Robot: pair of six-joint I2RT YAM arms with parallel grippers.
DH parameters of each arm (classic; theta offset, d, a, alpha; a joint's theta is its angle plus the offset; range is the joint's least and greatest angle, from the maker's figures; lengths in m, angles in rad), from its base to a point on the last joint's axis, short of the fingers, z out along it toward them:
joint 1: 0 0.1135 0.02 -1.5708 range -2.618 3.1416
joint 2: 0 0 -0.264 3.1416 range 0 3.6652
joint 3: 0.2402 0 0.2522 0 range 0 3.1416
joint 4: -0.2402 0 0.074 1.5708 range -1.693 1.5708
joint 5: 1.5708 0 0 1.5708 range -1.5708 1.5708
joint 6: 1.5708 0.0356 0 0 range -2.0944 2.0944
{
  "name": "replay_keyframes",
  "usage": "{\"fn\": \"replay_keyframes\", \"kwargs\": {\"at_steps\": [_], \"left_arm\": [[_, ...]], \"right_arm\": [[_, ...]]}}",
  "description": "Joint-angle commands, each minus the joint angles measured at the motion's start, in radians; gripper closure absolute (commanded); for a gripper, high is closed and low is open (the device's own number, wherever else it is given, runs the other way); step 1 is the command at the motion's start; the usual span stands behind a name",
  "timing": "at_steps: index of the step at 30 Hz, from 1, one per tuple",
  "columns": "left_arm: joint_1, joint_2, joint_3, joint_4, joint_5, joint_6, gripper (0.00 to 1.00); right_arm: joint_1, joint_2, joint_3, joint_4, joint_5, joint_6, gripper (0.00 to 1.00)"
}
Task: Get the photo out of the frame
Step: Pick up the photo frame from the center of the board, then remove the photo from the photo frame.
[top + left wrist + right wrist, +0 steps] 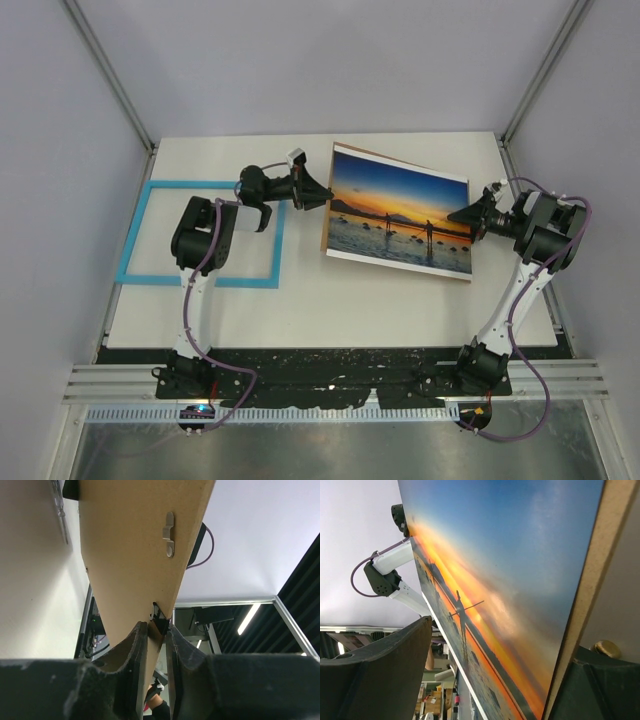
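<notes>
The photo (400, 210), a sunset print, is held tilted above the table on a brown backing board (140, 540). My left gripper (318, 190) is shut on the board's left edge, and the left wrist view shows the brown board pinched between the fingers (135, 650). My right gripper (462, 215) is open at the right edge. Its fingers (395, 665) straddle the photo (485, 580) and the board's edge (590, 580) without touching the print. The light-blue frame (133, 235) lies flat on the table at the left, empty, partly under my left arm.
A metal hanger clip (169, 534) sits on the board's back. The white tabletop (400, 310) ends at a dark strip along the near edge. Grey enclosure walls with metal posts (110, 75) stand close on both sides.
</notes>
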Motion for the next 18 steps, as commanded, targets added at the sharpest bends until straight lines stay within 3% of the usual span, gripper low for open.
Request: {"fn": "replay_keyframes", "kwargs": {"at_steps": [1, 13, 18], "left_arm": [[0.013, -0.045, 0.033, 0.222, -0.009, -0.023, 0.76], [0.016, -0.059, 0.030, 0.221, -0.018, -0.029, 0.78], [0.016, -0.068, 0.028, 0.222, -0.021, -0.028, 0.87]], "right_arm": [[0.000, -0.005, 0.002, -0.167, -0.102, -0.032, 0.21], [0.000, 0.024, -0.001, -0.167, -0.102, -0.040, 0.20], [0.000, 0.022, -0.006, -0.166, -0.107, -0.043, 0.20]]}}
